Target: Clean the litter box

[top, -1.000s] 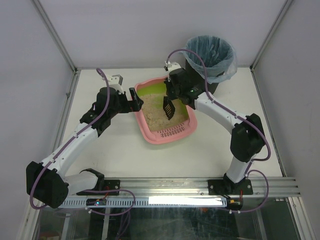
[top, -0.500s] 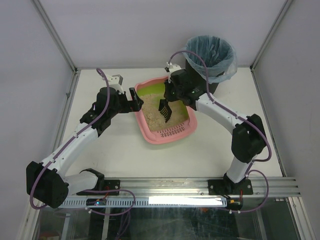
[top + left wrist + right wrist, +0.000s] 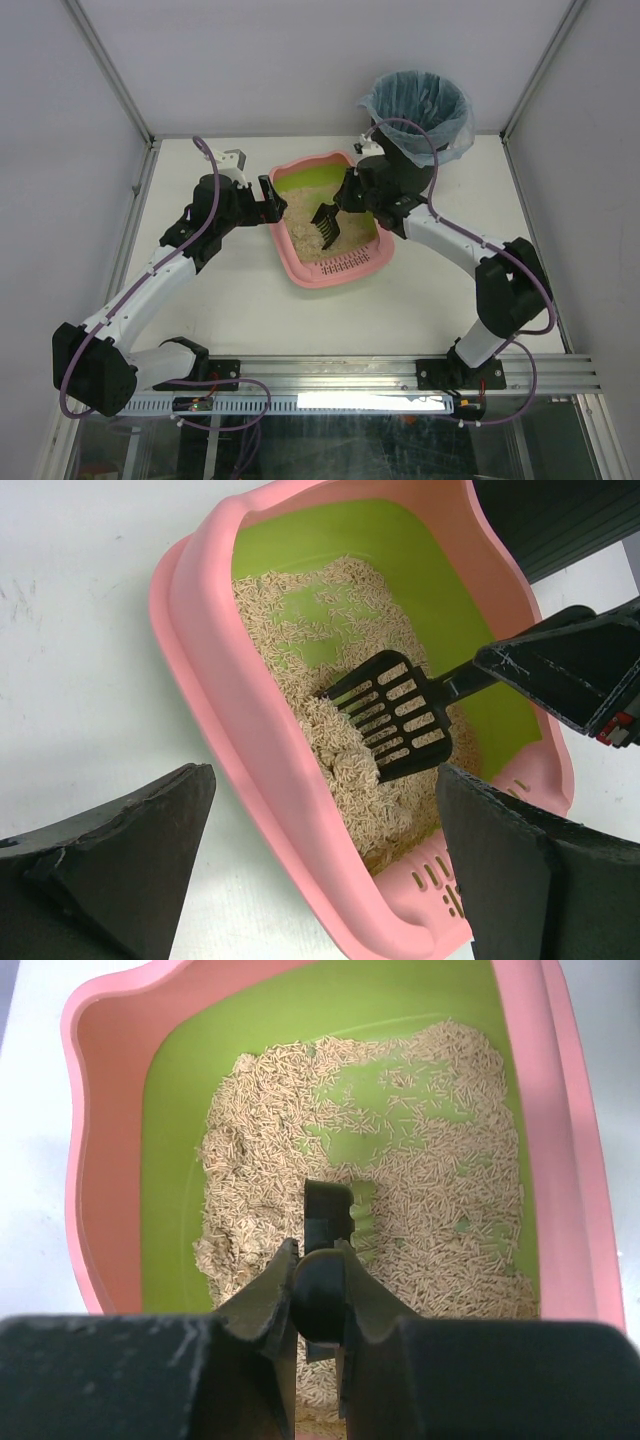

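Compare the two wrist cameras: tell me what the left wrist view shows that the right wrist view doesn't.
Only the left wrist view: the slotted blade of the scoop seen face-on, the box's grille, and the open left gripper. Only the right wrist view: the scoop's handle end clamped between the fingers of the right gripper, seen from behind. Both: the pink litter box, its green lining and the beige litter.
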{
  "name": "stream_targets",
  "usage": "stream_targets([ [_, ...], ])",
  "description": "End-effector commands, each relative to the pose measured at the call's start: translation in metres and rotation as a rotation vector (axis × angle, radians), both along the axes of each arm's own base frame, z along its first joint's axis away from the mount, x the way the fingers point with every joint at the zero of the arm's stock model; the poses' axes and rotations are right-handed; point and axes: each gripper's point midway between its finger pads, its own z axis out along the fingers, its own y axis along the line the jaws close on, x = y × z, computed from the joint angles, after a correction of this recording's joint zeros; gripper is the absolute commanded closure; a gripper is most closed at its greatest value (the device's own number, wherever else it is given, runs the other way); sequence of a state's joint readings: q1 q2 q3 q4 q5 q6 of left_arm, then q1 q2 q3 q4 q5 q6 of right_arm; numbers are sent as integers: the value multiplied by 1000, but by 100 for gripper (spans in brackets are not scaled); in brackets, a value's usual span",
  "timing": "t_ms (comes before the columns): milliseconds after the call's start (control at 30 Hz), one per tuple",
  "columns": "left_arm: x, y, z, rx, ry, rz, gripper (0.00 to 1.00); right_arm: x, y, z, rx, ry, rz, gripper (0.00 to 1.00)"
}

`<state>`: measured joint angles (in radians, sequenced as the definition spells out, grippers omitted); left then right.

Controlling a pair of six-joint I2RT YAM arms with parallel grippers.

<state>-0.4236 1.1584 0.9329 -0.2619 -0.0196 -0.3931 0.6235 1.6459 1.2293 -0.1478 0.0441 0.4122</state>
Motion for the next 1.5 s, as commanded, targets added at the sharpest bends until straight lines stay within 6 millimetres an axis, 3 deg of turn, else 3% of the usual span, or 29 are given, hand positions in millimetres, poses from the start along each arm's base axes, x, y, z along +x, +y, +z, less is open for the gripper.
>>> stream_targets([
  [0,6,-1,21,-36,-64,1,2,-29,14,-14,136,125,-5,100],
  [600,8,-2,19,-35,-58,-2,3,-37,30,-37,316,214,-63,100],
  [1033,9,1,31,-28,-90,6,4,-28,24,-8,491,139,-164,100],
  [1467,6,5,31,-20,-85,17,4,-22,5,1,580,132,-231,100],
])
